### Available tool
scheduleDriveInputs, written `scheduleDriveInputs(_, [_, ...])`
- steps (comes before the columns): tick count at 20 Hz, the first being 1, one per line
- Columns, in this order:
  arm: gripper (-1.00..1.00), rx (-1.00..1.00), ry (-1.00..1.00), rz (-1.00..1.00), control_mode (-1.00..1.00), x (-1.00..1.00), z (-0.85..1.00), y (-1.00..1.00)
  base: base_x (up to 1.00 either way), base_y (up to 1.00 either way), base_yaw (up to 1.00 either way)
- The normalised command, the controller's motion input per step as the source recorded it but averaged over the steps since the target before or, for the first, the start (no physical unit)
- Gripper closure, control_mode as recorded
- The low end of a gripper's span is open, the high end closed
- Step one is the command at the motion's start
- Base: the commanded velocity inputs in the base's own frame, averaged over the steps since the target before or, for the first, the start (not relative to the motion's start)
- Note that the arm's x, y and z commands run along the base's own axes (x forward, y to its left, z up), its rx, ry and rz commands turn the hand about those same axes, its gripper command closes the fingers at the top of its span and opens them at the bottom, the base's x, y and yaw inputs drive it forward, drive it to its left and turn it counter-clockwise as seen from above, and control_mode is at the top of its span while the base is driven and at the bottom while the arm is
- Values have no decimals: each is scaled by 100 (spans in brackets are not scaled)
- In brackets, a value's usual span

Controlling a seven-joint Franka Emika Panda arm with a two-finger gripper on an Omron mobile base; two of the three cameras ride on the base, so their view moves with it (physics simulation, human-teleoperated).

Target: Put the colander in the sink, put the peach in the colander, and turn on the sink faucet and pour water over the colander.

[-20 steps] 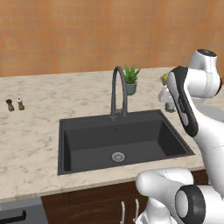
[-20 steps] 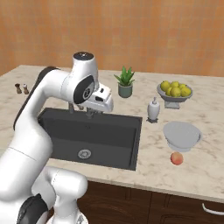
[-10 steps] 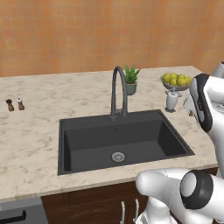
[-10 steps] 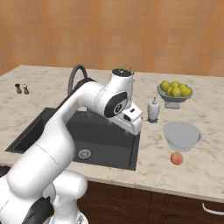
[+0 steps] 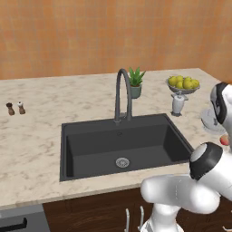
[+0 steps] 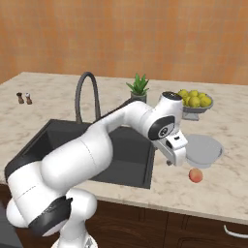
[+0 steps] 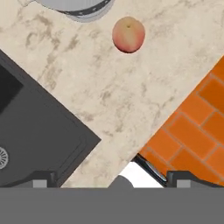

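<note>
Overhead, dark sink [image 6: 131,150] sunk in the beige counter [image 6: 218,189] on the left, gooseneck faucet [image 6: 86,97] behind it, gripper [image 7: 111,177] wide open and empty, white-grey colander [image 6: 203,151] right of the sink, peach [image 6: 195,175] just beside it, no readable writing.

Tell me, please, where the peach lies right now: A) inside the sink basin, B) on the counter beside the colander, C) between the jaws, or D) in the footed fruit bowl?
B: the peach rests on the beige counter just in front of the colander, outside the sink.
</note>
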Motion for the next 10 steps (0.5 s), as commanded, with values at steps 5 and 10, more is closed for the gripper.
scheduleDriveInputs(5, [-100,8,6,-13,-100,30,-18,-100,0,0,0])
scheduleDriveInputs(10, [-100,8,0,-12,-100,55,-11,-79,0,0,0])
